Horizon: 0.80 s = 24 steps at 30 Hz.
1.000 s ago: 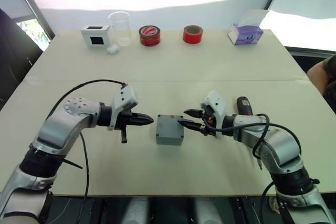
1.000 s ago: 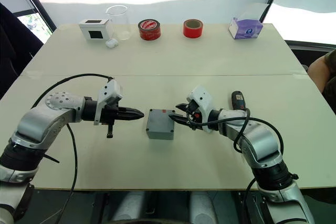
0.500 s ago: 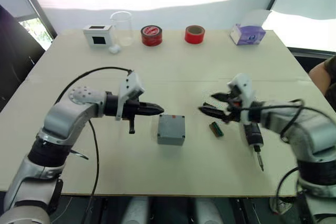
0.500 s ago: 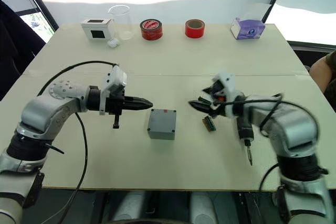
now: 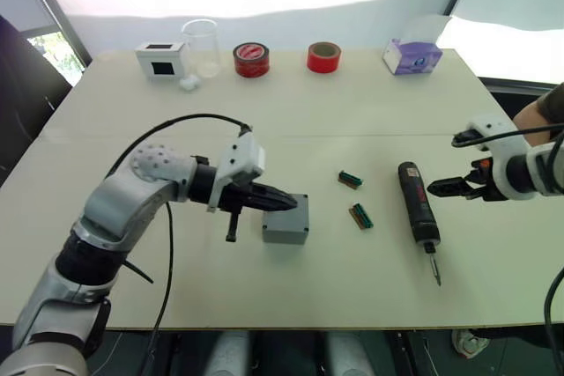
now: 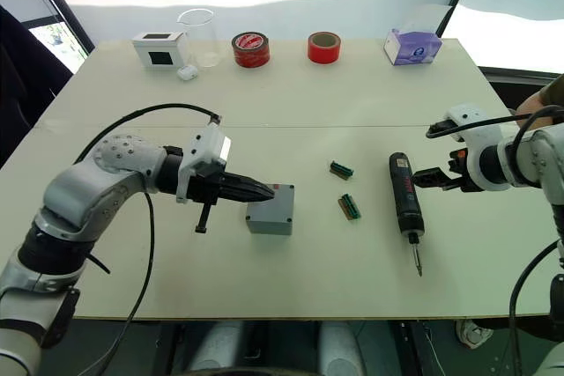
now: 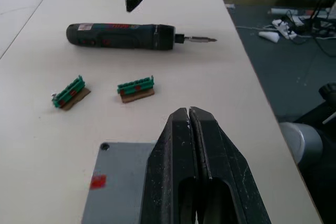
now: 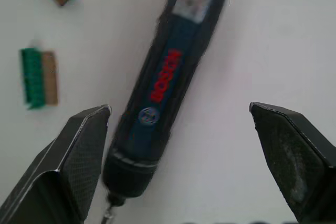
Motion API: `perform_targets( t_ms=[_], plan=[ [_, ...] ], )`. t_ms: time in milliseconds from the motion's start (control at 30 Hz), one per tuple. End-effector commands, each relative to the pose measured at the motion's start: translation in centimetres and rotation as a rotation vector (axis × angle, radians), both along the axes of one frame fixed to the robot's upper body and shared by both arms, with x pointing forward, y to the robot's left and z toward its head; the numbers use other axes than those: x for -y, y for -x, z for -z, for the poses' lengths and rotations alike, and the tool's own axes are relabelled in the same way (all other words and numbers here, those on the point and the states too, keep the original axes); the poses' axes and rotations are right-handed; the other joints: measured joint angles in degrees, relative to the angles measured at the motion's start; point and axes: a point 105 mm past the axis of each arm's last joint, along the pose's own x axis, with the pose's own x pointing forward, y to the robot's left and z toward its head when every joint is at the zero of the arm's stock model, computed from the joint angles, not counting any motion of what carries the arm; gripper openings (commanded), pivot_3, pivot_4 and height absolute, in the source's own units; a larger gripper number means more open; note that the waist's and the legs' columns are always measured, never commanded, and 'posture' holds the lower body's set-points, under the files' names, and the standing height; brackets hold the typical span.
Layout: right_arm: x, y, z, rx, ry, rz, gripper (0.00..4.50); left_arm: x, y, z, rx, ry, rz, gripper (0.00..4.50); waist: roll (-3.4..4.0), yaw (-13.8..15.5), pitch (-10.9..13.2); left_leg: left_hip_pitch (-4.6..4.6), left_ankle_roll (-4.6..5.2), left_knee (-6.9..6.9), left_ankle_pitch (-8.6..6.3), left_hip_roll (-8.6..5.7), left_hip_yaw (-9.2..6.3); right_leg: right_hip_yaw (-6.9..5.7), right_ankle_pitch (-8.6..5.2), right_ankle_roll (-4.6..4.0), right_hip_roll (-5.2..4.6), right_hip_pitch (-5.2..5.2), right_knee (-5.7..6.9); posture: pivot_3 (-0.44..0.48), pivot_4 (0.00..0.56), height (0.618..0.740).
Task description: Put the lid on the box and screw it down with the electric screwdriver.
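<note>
Small square grey metal box (image 5: 285, 220), lid seated (judged), table centre; left gripper (image 5: 286, 203) closed, empty, over its near edge. Black pen-shaped electric screwdriver (image 5: 416, 202) just right, long axis near-to-far, bit toward robot. Right gripper (image 5: 456, 186) wide open beside it; next: grasp barrel.

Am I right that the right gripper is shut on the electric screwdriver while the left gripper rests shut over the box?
Not quite: the right gripper is open, with the electric screwdriver lying free on the table between its fingers, as the right wrist view shows. The left gripper is indeed shut over the box.
</note>
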Motion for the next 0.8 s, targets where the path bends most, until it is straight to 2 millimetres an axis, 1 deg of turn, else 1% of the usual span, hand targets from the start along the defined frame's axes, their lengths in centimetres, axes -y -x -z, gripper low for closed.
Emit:
perform_targets(
  t_ms=[33, 133, 333, 467, 600, 667, 800],
  plan=[
    [0.1, 0.6, 0.5, -0.068, -0.052, 0.006, 4.42, 0.3, 0.5, -0.6, 0.044, 0.035, -0.003, 0.0, 0.0, 0.0, 0.0, 0.0, 0.0, 0.0, 0.0, 0.01, 0.0, 0.0, 0.0, 0.0, 0.01, -0.01, 0.0, 0.0, 0.15, 0.74],
    [0.8, 0.5, 1.1, -0.098, -0.052, 0.049, 4.42, 0.3, 0.7, -0.5, 0.035, 0.044, -0.017, 0.0, 0.0, 0.0, 0.0, 0.0, 0.0, 0.01, 0.0, 0.0, 0.01, 0.0, 0.0, 0.0, -0.01, -0.01, 0.01, 0.0, 0.15, 0.74],
    [-0.2, 0.3, 2.3, -0.149, -0.081, 0.025, 4.42, 0.1, 0.8, -0.3, 0.02, 0.047, -0.044, 0.0, 0.0, 0.0, 0.0, 0.0, 0.0, 0.02, 0.0, 0.0, 0.01, 0.0, 0.0, 0.0, 0.0, -0.01, 0.01, 0.0, 0.15, 0.74],
    [-0.3, 0.3, 3.6, -0.182, -0.042, 0.029, 4.42, -0.2, 0.7, 0.2, 0.016, 0.028, -0.06, 0.0, 0.0, 0.1, 0.0, 0.0, 0.0, 0.02, 0.0, 0.0, 0.01, -0.01, 0.0, 0.0, 0.01, -0.01, 0.01, 0.0, 0.15, 0.74],
    [-0.1, 0.4, 4.1, -0.199, -0.02, 0.035, 4.42, -0.3, 0.6, 0.4, 0.017, 0.021, -0.066, 0.0, 0.0, 0.2, 0.0, -0.01, -0.01, 0.02, 0.0, -0.01, 0.0, -0.01, 0.0, 0.0, 0.01, -0.01, 0.01, 0.0, 0.15, 0.74],
    [0.0, 0.6, 4.8, -0.22, 0.036, 0.025, 4.42, -0.3, 0.7, 0.4, 0.01, 0.032, -0.074, 0.0, -0.01, 0.2, 0.0, -0.01, -0.01, 0.02, 0.0, -0.01, 0.0, -0.01, 0.0, 0.0, 0.01, 0.0, 0.01, 0.0, 0.15, 0.74],
    [-0.6, 0.1, 5.7, -0.226, 0.035, 0.025, 4.42, -0.3, 0.7, 0.7, 0.001, 0.032, -0.088, 0.0, -0.21, 0.1, -0.1, 0.02, -0.01, 0.03, 0.0, -0.01, -0.01, -0.02, 0.0, 0.0, 0.02, 0.03, 0.01, 0.0, 0.15, 0.74]
  ],
)
